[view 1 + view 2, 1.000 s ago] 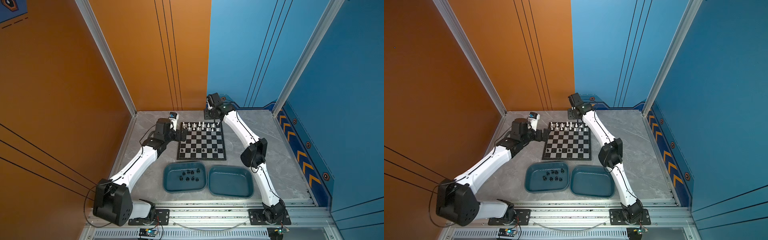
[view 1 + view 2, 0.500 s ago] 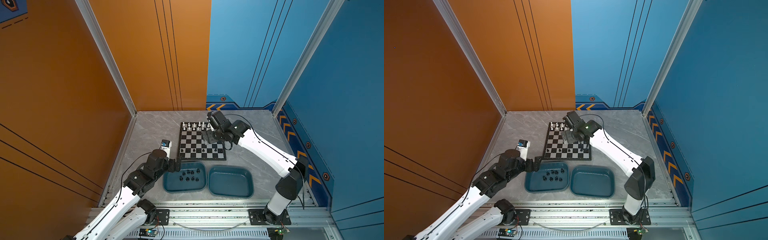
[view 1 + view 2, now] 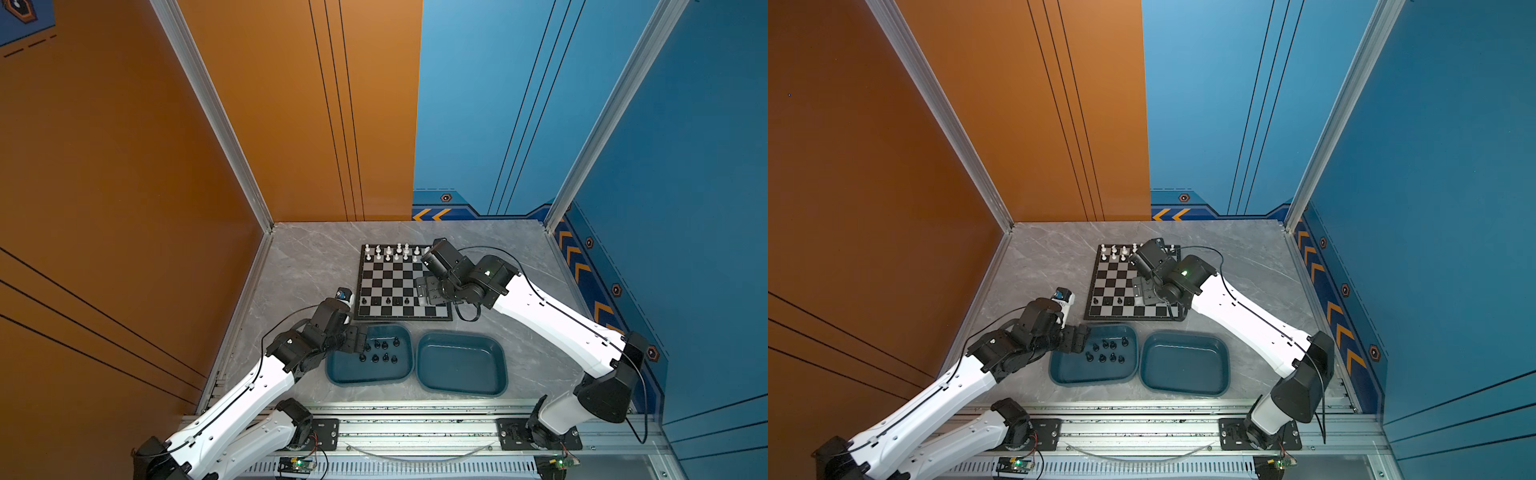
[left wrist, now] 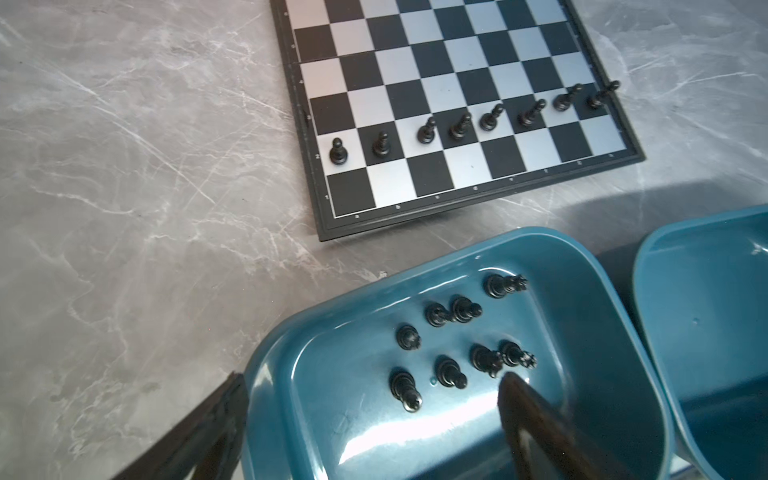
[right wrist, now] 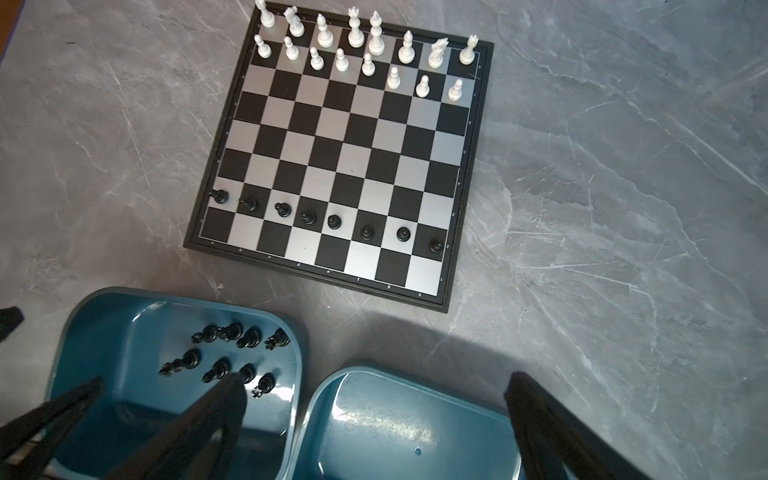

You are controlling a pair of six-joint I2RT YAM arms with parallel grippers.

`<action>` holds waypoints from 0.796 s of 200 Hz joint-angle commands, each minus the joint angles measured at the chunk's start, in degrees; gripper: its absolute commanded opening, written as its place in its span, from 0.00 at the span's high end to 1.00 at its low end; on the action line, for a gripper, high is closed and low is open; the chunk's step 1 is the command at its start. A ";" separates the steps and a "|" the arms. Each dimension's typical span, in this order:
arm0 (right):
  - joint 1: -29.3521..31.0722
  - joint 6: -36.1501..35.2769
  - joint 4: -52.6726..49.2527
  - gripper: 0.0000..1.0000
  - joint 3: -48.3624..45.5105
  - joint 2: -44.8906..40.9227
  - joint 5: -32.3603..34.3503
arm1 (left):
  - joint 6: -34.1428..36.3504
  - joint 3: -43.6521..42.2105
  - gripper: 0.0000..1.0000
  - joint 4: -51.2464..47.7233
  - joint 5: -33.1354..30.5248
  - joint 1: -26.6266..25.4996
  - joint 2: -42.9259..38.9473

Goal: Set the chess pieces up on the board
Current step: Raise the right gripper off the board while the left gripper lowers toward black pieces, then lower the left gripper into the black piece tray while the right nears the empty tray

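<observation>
Take the far wall as 12 o'clock in both top views. Nearest is the metal rail [image 3: 415, 432] at the 6 o'clock edge of the grey marbled tabletop [image 3: 307, 266], with both arms mounted on it.

Just beyond it, two teal trays sit side by side, almost touching. The left tray [image 3: 353, 376] [image 3: 1075, 374] holds eight black chess pieces [image 3: 385, 345] [image 4: 449, 370], bunched toward its 12 o'clock side. The right tray [image 3: 461, 365] lies at its 3 o'clock side.

The left gripper [image 3: 358, 336] [image 4: 372, 376] hovers over the left tray's 10 o'clock corner, jaws spread wide with no piece between them. In the left wrist view one of its fingers [image 4: 536, 428] reaches over the tray floor just beside the pieces. The other finger is outside the rim, over the tabletop.

At 12 o'clock from the trays lies the board [image 3: 390, 282] [image 5: 332, 141], near them but apart. Eight black pawns [image 3: 388, 300] [image 5: 334, 221] stand in a line on the second row from its 6 o'clock edge.

The right gripper [image 3: 426, 291] [image 5: 374, 375] hangs above the board's 4 o'clock area, jaws fully apart and grasping nothing. It hangs well above the pieces.

At the board's 12 o'clock end, sixteen white chess pieces [image 3: 390, 252] [image 5: 355, 31] fill the last two rows. In both top views the right arm hides some of them.
</observation>
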 commanded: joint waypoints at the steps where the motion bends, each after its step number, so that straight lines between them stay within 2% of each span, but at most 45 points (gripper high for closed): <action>1: 2.10 4.38 -8.67 0.00 4.97 2.33 3.79 | -0.11 1.01 0.05 -0.12 2.58 -0.43 0.11; 40: 2.39 3.43 -8.00 0.00 1.29 1.09 2.23 | -1.84 4.66 0.10 -0.73 2.83 -1.82 5.57; 68: -1.03 -0.88 -5.55 0.00 -3.01 -1.17 -2.20 | -6.22 7.51 0.10 -0.61 -5.78 -6.78 8.78; 84: -2.98 -3.93 -5.89 0.00 -5.13 -3.70 -3.82 | -8.69 10.18 0.10 -0.29 -7.81 -9.32 12.59; 108: -9.06 -6.40 -5.41 0.00 -10.49 -8.73 -7.38 | -10.06 16.11 0.12 -2.01 -11.67 -14.87 20.36; 120: -14.79 -6.07 -5.25 0.00 -12.20 -11.21 -10.30 | -10.57 19.11 0.13 -3.48 -11.68 -17.04 24.22; 123: -15.79 -6.11 -4.93 0.00 -12.68 -11.93 -11.17 | -10.57 20.35 0.17 -3.87 -11.73 -17.58 25.18; 132: -18.25 -6.58 -3.91 0.00 -13.83 -13.90 -13.45 | -10.66 22.15 0.18 -4.75 -11.73 -19.07 27.77; 159: -21.05 -8.54 -2.84 0.00 -14.83 -16.55 -14.50 | -9.90 26.05 0.21 -5.32 -10.65 -21.18 34.16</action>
